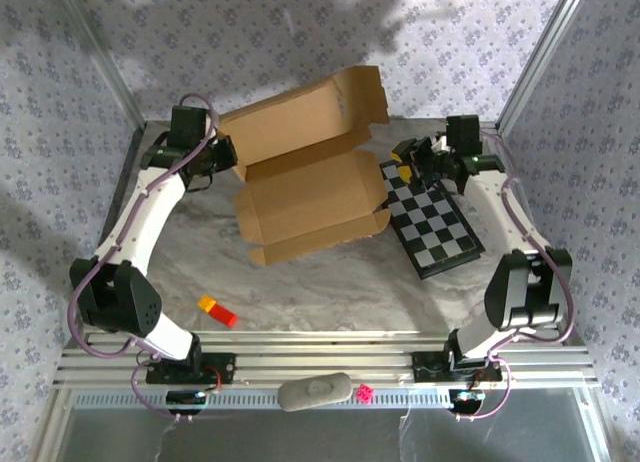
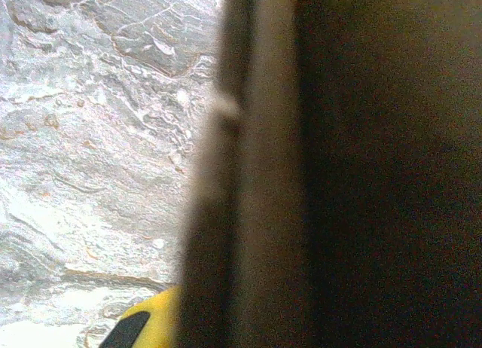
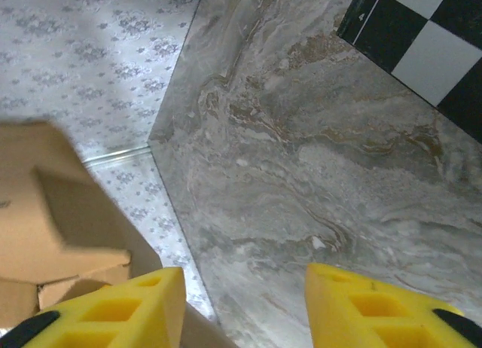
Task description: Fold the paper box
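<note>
The paper box [image 1: 305, 177] is brown cardboard, lying open in the middle of the table with its large lid panel tilted up at the back. My left gripper [image 1: 222, 154] is at the box's left edge, shut on the cardboard. In the left wrist view the blurred cardboard edge [image 2: 256, 175] runs right past one yellow fingertip [image 2: 151, 322]; the other finger is hidden. My right gripper [image 1: 415, 162] hovers just right of the box, open, with bare table between its yellow fingers [image 3: 245, 276]. A box flap [image 3: 53, 212] shows to its left.
A black-and-white checkered board [image 1: 432, 222] lies at the right, its corner under my right gripper [image 3: 422, 39]. A small red-and-yellow block [image 1: 217, 310] rests on the marbled table [image 1: 330, 292] near the front left. A grey object [image 1: 315, 391] sits on the near rail.
</note>
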You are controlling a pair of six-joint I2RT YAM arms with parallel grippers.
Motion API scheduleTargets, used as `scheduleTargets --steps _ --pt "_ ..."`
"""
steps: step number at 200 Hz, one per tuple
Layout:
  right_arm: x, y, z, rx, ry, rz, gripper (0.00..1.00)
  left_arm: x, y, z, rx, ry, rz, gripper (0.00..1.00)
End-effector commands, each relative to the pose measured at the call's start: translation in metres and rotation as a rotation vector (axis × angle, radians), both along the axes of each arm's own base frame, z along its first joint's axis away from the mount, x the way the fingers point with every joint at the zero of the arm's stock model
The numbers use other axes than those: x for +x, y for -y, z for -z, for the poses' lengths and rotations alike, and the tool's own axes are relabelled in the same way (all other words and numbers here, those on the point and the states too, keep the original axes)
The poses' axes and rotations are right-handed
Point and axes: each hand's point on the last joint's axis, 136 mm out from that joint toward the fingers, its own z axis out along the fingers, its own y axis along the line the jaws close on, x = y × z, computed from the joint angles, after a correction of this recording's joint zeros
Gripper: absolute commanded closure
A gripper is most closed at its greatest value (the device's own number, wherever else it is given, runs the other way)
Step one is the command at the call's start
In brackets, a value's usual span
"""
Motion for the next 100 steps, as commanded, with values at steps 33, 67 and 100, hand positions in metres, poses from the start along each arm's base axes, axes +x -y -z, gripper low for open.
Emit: scheduleTargets --steps 33,67,100 --pt "0.046 -0.028 -0.019 0.113 0.086 -0.052 0.39 0.000 0.010 -0.012 -0.099 -0.003 0.018 1.00" --pt "0.052 -0.055 -0.024 0.127 0.087 -0.097 0.39 0.002 0.011 -0.011 -0.113 -0.002 0.007 1.00" --pt "0.052 -0.064 -0.031 0.136 0.106 -0.104 0.39 0.005 0.012 -0.010 -0.115 -0.004 0.008 1.00"
